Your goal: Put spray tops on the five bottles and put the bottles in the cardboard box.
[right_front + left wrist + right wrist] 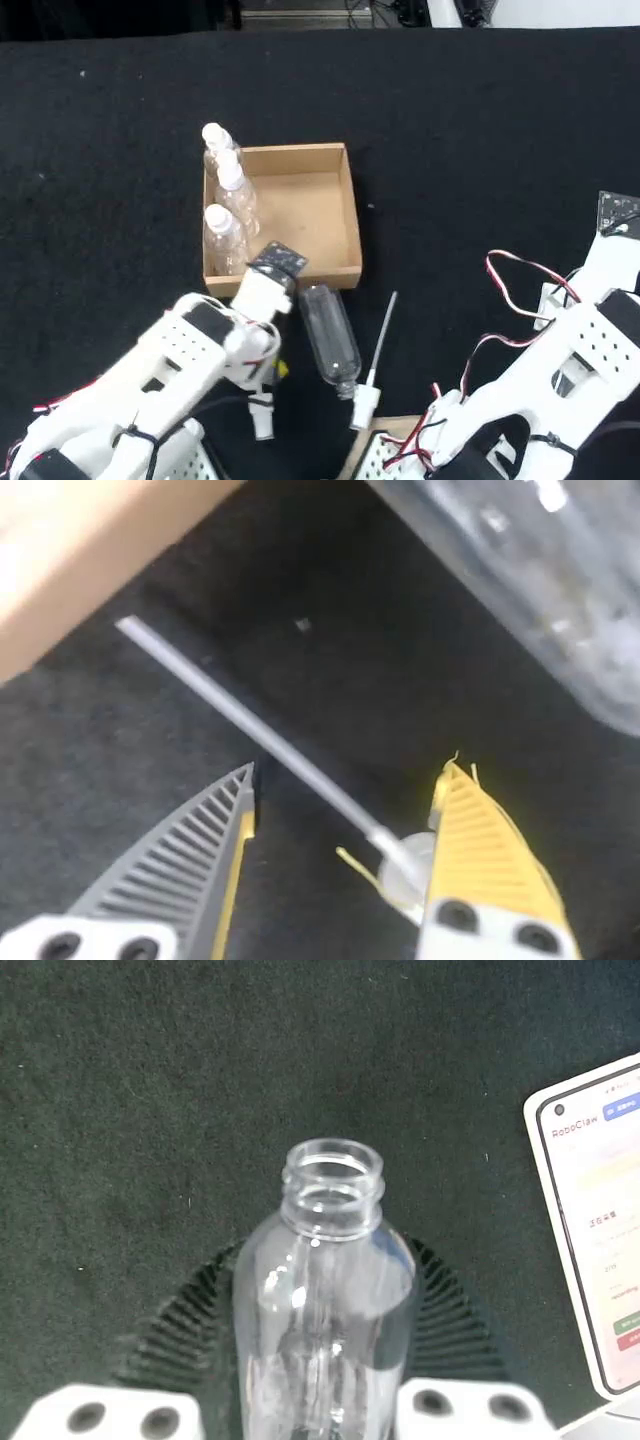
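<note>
From above, the cardboard box sits open in the middle of the black table. The three capped bottles stand in a row along the box wall on my left arm's side. Just outside the box's near wall is the lying bottle, clear and uncapped, with its neck pointing away from the box. A loose spray top lies right beside that neck, and its tube runs back alongside the bottle. My left arm has its wrist by the box's near wall. My right arm is well off to the other side.

From my left wrist, my left pincer is spread wide with nothing in it. A second tube crosses the table between my two fingers. A second loose spray top is right against my yellow finger; I cannot tell whether they touch. A corner of the cardboard box and the lying bottle are beyond.

From my right wrist, my right pincer is closed around the body of the held bottle. It is clear, its neck open with no top on it. A phone lies on the table near it.
</note>
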Motion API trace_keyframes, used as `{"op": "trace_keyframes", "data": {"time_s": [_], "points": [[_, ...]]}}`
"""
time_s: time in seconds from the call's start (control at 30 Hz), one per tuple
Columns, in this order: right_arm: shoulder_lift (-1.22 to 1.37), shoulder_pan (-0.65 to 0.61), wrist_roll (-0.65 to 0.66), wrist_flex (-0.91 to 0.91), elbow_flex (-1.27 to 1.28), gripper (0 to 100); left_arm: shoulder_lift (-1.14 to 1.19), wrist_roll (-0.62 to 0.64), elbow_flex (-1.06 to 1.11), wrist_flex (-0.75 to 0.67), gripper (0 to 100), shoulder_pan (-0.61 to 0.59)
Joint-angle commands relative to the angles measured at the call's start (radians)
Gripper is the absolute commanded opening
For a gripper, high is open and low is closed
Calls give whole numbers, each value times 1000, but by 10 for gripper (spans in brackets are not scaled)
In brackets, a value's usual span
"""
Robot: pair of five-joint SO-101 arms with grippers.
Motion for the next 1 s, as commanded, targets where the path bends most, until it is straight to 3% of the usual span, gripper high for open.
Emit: {"op": "trace_keyframes", "data": {"time_s": [0.0, 0.43, 0.63, 0.77, 0.87, 0.97], "points": [[-42, 21, 6, -18, -45, 128, -11, -117, -4, 8, 265, -151], [-42, 21, 6, -18, -50, 128, -11, -322, -4, 71, 264, -542], [-42, 21, 6, -18, -50, 128, -11, -545, -28, 78, 264, -739], [-42, 21, 6, -18, -50, 128, -11, -658, -140, 127, 264, -796], [-42, 21, 6, -18, -50, 128, -9, -666, -180, 206, 264, -792], [-42, 23, 6, -18, -50, 128, -11, -666, -179, 186, 264, -802]]}}
